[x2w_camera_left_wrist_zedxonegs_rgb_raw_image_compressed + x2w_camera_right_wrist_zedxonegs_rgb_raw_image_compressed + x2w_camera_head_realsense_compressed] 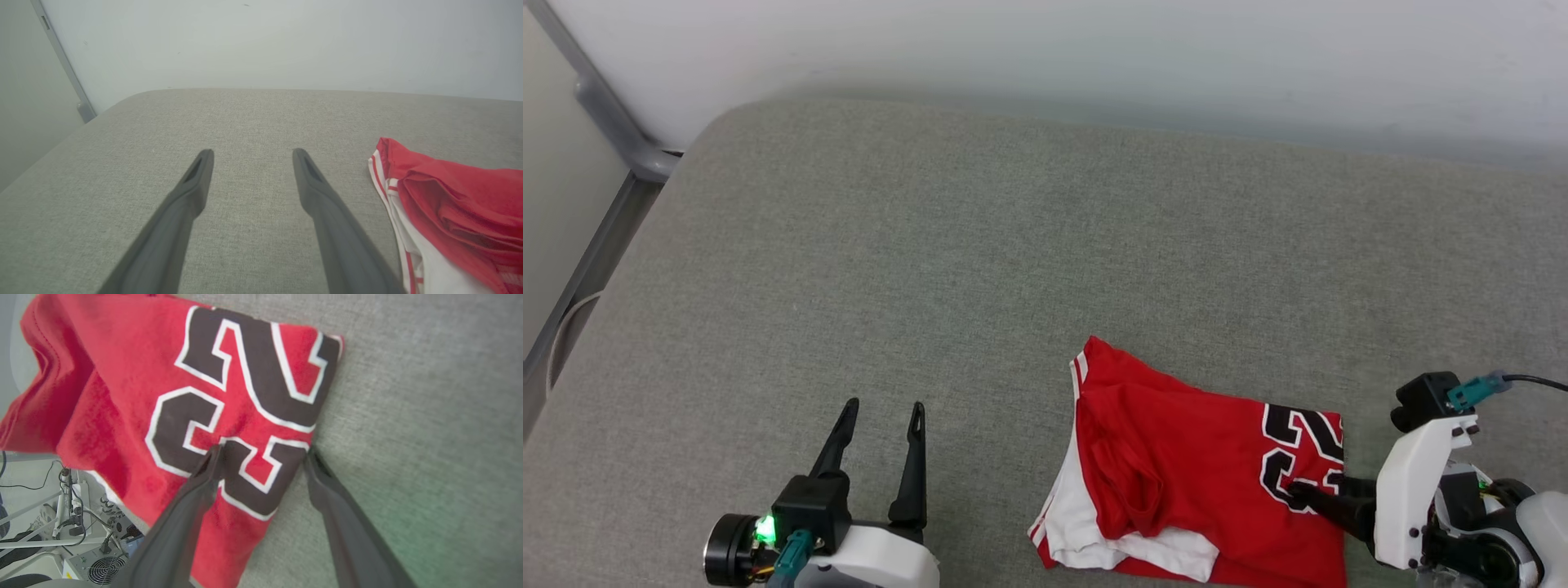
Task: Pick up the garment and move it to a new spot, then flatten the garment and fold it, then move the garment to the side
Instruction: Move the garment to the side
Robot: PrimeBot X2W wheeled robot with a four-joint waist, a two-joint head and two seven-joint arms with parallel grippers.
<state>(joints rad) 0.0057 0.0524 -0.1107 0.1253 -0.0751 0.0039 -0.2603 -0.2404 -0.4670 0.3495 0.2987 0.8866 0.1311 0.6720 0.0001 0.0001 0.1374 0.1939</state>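
The garment lies folded into a rough rectangle on the grey table, near its front right. It is red, with white sleeve cloth at the lower left and black white-outlined lettering at its right end. My right gripper points left at that end and is open. In the right wrist view the right gripper has one finger over the garment's lettering and the other at the cloth's edge over bare table. My left gripper stands open and empty, left of the garment. The left wrist view shows the left gripper over bare table, with the garment at its right.
A white wall runs behind the table's rounded far edge. A grey metal rail slants down at the far left. Past the table's front edge, the right wrist view shows floor gear: cables, a power strip and a fan box.
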